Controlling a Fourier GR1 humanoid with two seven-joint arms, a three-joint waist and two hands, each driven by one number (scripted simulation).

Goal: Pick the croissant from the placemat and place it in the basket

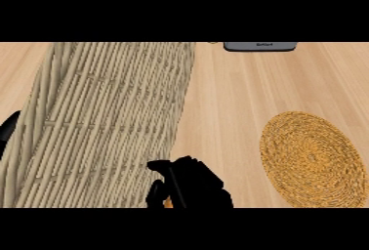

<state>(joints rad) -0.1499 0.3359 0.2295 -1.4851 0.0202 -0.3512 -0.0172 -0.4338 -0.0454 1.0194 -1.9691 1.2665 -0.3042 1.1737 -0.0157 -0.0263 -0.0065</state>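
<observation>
Right hand (189,184) curls around the croissant (168,201), nearly hiding it, beside the wicker basket (108,122) for the drop.

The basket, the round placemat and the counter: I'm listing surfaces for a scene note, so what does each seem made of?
The basket looks like pale woven wicker or cane: matte parallel reeds crossed by thin bands. The round placemat looks like golden coiled straw or seagrass, with a rough spiral weave. The counter looks like light wood, smooth, with long plank lines and faint grain.
</observation>
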